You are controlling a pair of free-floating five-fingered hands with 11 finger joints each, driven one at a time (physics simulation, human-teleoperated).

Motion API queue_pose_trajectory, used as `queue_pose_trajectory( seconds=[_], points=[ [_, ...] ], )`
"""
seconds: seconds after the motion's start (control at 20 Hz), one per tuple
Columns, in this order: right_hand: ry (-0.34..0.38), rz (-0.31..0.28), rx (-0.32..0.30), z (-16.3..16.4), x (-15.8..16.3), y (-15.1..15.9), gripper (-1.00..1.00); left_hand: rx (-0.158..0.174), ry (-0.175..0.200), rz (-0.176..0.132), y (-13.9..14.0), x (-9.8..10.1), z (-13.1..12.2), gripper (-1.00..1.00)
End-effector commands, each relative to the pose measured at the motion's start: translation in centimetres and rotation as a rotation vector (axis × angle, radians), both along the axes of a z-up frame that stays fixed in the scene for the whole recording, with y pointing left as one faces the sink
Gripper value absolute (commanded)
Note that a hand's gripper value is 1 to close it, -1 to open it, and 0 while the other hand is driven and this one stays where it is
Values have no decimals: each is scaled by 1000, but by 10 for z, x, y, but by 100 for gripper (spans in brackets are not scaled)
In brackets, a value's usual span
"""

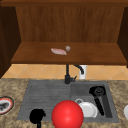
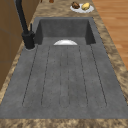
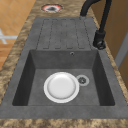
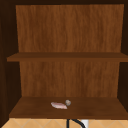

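Note:
A large red ball [image 1: 67, 114] hangs low in the front view, before the sink's [image 1: 45, 95] front edge. My left hand [image 1: 37, 116] floats just left of the ball, a dark rounded shape over the drainboard's front. My right hand [image 1: 99, 96] shows over the right basin, beside a white plate [image 1: 89, 110]. The plate [image 3: 61, 87] lies flat on the basin floor next to the drain [image 3: 82, 80]. On the lower shelf [image 1: 95, 53] above lie a pink flat piece [image 1: 58, 51] and a small grey ball [image 1: 67, 48].
A black faucet [image 1: 67, 75] stands behind the sink's middle, with a white upright strip on the wall behind it. A red-rimmed plate [image 1: 5, 105] sits on the left counter. On the right counter is a plate of food [image 2: 81, 7]. The cabinet [image 4: 67, 32] has two shelves.

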State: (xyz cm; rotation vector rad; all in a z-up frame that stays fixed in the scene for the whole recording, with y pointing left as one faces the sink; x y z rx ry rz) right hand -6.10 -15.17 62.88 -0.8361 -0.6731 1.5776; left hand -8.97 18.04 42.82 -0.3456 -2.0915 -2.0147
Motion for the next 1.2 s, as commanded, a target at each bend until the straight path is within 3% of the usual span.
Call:
queue_pose_trajectory(
  seconds=[0.0, 0.85, 1.15],
  points=[
    [2, 24, 71, 14, -6, 5, -100, 0, 0, 0, 0, 0, 0, 0],
    [-9, 57, 236, 102, -43, 15, -100, 0, 0, 0, 0, 0, 0, 0],
    [25, 75, 231, 124, -42, 34, -100, 0, 0, 0, 0, 0, 0, 0]
  ],
)
